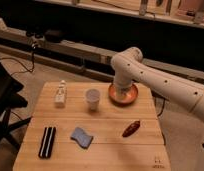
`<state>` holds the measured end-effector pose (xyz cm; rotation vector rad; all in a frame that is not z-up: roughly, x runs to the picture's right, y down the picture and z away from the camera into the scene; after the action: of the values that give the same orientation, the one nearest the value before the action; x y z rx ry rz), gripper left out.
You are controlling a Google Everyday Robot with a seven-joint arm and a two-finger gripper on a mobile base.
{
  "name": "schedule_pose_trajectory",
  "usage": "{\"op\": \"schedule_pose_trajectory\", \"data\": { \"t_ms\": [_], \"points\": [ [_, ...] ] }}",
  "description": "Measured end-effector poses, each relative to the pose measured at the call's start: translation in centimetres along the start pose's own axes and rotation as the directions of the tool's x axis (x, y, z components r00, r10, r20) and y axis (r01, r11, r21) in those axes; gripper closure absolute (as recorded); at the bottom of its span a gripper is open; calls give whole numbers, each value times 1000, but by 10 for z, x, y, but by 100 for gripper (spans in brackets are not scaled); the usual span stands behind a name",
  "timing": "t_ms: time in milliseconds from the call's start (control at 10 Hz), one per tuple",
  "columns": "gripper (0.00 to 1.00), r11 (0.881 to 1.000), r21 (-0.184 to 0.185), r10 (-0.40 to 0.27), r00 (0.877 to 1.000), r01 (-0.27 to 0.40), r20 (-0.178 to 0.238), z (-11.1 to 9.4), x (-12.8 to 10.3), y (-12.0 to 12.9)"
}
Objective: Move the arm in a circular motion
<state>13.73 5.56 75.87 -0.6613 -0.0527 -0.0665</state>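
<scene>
One arm (pixel 160 82) here: I hold its gripper (pixel 122 89) shut well above the bowl's height, since circling needs no grasp, I judge.

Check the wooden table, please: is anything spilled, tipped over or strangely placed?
Nothing stands out. The white cup and small bottle stand upright, no spill shows on the table, and the arm reaches down so its gripper sits well above the height of the orange bowl at the far right.

A table (pixel 110 150) holds a back row, left to right, of bottle (pixel 60 94), cup (pixel 93 99) and bowl (pixel 125 101), and a front row of flat bar (pixel 47 141), sponge (pixel 81 136) and pepper (pixel 131 128). The arm (pixel 160 82) reaches in from the right, its gripper (pixel 122 91) well above the bowl's height.
</scene>
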Motion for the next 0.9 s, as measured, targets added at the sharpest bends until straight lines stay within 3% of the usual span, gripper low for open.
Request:
{"op": "schedule_pose_trajectory", "data": {
  "t_ms": [500,900],
  "points": [
    [100,1000,-4,13,1000,-13,8,2,-21,-5],
    [100,1000,-10,23,1000,-23,10,1,22,-3]
  ]
}}
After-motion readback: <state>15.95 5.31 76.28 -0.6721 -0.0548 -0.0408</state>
